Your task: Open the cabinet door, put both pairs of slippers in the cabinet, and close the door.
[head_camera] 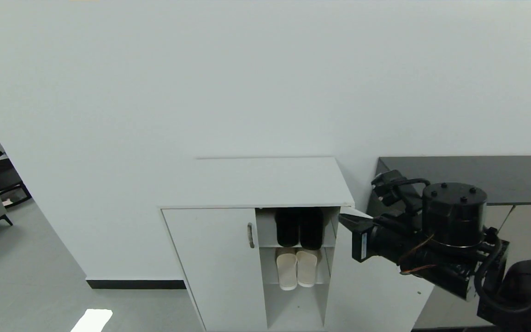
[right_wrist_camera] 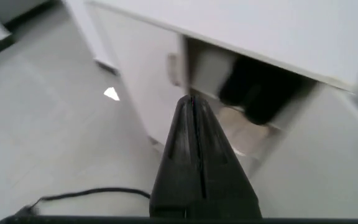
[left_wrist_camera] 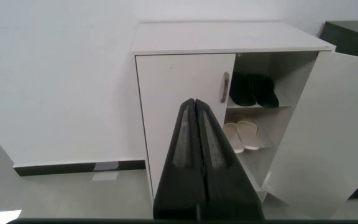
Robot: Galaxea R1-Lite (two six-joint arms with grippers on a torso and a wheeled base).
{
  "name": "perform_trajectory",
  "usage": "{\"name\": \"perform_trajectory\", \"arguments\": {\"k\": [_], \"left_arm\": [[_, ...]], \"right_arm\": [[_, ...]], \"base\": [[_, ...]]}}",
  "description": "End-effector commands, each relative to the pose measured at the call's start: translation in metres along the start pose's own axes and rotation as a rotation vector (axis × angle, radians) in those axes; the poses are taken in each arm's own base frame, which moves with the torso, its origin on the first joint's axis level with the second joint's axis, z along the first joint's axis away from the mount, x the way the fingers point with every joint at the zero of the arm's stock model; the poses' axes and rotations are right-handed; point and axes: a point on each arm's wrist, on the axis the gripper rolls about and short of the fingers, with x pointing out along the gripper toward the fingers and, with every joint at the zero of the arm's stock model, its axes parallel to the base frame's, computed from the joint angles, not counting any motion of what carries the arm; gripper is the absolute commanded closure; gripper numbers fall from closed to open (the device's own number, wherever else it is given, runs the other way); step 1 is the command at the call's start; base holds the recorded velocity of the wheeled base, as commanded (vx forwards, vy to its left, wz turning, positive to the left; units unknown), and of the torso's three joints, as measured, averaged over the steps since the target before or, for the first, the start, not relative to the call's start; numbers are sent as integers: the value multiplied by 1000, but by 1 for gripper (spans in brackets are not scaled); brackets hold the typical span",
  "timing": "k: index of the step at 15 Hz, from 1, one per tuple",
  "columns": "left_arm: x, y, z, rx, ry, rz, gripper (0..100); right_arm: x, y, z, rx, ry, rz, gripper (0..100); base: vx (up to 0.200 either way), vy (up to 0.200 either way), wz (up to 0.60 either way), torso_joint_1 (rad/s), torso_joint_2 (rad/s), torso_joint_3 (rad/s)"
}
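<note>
A: Largest item?
B: White rectangular wooden cabinet [head_camera: 265, 182] against the wall. Its right door [head_camera: 376, 295] is swung open, left door [head_camera: 210, 263] closed.
A: Slippers?
B: Black pair [head_camera: 299, 228] on top shelf, cream pair [head_camera: 297, 268] on the shelf below.
A: Grippers?
B: Right gripper [head_camera: 348, 221] by the open door's top edge, fingers pressed together, empty. Left gripper [left_wrist_camera: 195, 106] likewise closed, holding nothing

You'll find the cabinet [head_camera: 265, 182] in the lower middle of the head view, backed against the wall [head_camera: 201, 83]. Its left door [head_camera: 215, 263] covers the left half, and the right door [head_camera: 376, 295] stands swung out toward the lower right. In the open half, the upper pair of slippers [head_camera: 299, 228] sits on the top shelf, with the lower pair of slippers [head_camera: 297, 269] on the shelf directly beneath. The right gripper [head_camera: 345, 220] is just right of the opening, beside the open door's top edge.
</note>
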Motion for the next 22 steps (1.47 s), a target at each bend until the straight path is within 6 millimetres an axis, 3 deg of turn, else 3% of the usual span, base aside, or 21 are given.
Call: {"name": "perform_trajectory", "arguments": {"k": [1,8,11,14,15,17,18,22], "left_arm": [[0,0,0,0,0,-1,100],[0,0,0,-1,0,-1,100],[0,0,0,0,0,1,100],[0,0,0,0,0,1,100],[0,0,0,0,0,1,100],[0,0,0,0,0,1,100],[0,0,0,0,0,1,100],[0,0,0,0,0,3,100]], "right_arm": [[-8,-11,7,-4,-10,-81,100],[-6,6,-3,-20,24,-41,100],[-4,4,-8,-21,43,-50,100],[-1,-37,-6,-72,49,-181,100],[-5,-64,-6,-107,61,-256,100],[-9,-89,-5,-100,64,-325,100],[-13,-112,-3,-121,74,-399,100],[-8,-170,-21,-124,178,-551,100]], "base": [[0,0,0,0,0,0],[-171,0,0,0,1,6],[0,0,0,0,0,0],[0,0,0,0,0,0],[0,0,0,0,0,0],[0,0,0,0,0,0],[0,0,0,0,0,0],[0,0,0,0,0,0]]}}
